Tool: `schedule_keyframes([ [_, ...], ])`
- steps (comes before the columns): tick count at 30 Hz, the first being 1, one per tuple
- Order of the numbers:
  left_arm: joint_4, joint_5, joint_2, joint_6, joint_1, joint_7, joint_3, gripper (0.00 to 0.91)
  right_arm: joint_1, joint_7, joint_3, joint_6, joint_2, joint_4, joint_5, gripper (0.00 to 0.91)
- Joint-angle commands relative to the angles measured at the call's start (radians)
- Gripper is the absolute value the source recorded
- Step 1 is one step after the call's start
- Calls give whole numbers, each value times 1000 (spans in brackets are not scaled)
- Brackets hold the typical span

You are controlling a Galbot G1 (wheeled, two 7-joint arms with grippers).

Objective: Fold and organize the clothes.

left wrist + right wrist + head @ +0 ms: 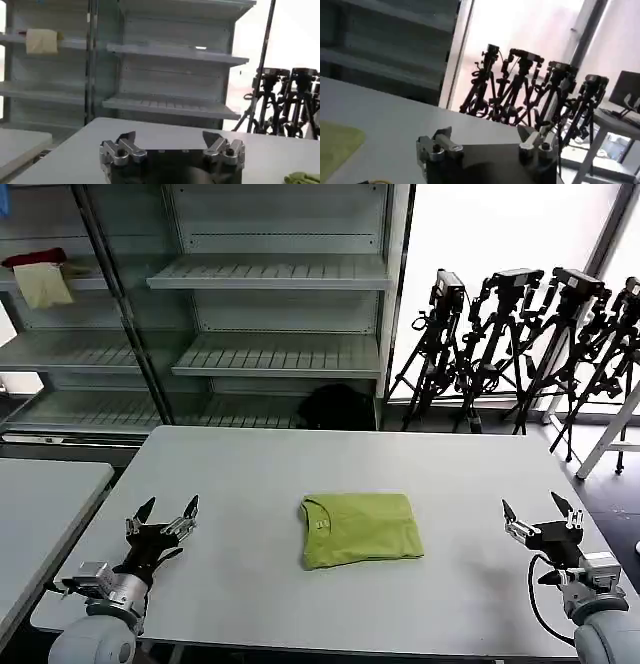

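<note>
The lime-green clothes (359,529) lie folded into a neat rectangle at the middle of the white table (260,474), neck label up near the left corner. A sliver of the clothes (303,178) shows in the left wrist view, and an edge of the clothes (335,145) in the right wrist view. My left gripper (168,508) rests open over the table's near left part, well apart from the shirt. On the near right my right gripper (538,511) also stands open, holding nothing. The same open left gripper (170,138) and right gripper (487,134) hover above bare tabletop.
Metal shelving (270,279) stands behind the table, with a red cloth (34,258) and a cream cloth (43,285) on an upper left shelf. Camera tripods (520,344) crowd the back right. A second table (40,494) sits at the left.
</note>
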Motion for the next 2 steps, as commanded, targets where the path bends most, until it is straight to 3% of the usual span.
schedule_keyframes([
  [1,16,-8,0,-4,1,-1,-2,907,3,3,-7,13,-2,0,12,907],
  [2,17,-7,-1,-4,0,-1,-2,907,4,3,-7,13,-2,-2,12,907],
])
